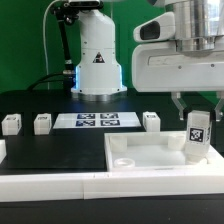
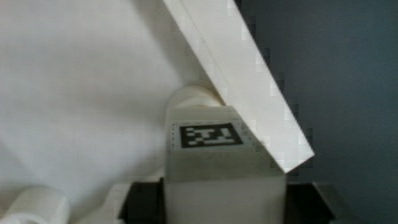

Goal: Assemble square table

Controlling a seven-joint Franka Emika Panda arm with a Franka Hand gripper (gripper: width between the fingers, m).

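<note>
Exterior view first: big white square table slab lying flat on the black worktop, over toward the exterior view's right. Standing roughly upright on it, close to its edge on the exterior view's right, one leg post with its marker facing the camera. Hanging right above that, the gripper, one dark finger down either side of the post's top. Hard to call contact from this angle. Further back, flat on the worktop, the marker board, and in the same row three loose leg posts: two off to the exterior view's left of the board, one just beside it on the other side. Behind all that, the white arm base. Wrist view next: same leg post dead centre, black-and-white tag plain to see, dark pads sitting flush against both flanks, so clamped narrow on the post. Far end of the post right up against the slab's edge, slanting across the picture.
</note>
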